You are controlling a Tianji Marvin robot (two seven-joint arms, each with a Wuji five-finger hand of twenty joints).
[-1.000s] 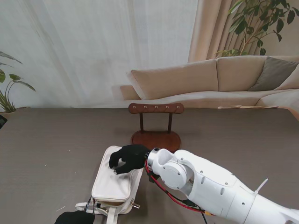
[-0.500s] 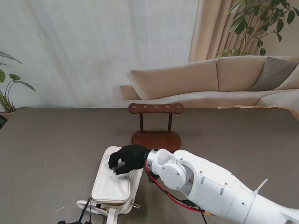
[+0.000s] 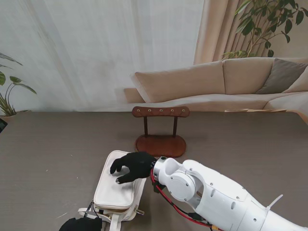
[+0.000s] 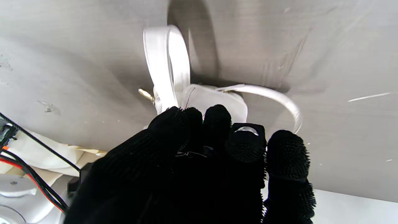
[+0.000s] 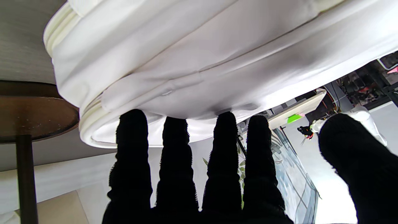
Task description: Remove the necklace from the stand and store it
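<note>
Right hand (image 3: 132, 166), black-gloved, fingers curved and holding nothing, is poised half open just over the white fabric pouch (image 3: 115, 190); left hand (image 4: 199, 168) bunched, grip unclear.

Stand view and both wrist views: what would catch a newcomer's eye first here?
First, the black-gloved right hand poised half open, fingers curved, over the white fabric zip pouch lying near me on the grey table. Just beyond it stands the dark wooden necklace stand, with no necklace visible on its pegs. The black-gloved left hand sits at the pouch's near end, fingers bunched by its white strap; whether it grips anything is unclear.
</note>
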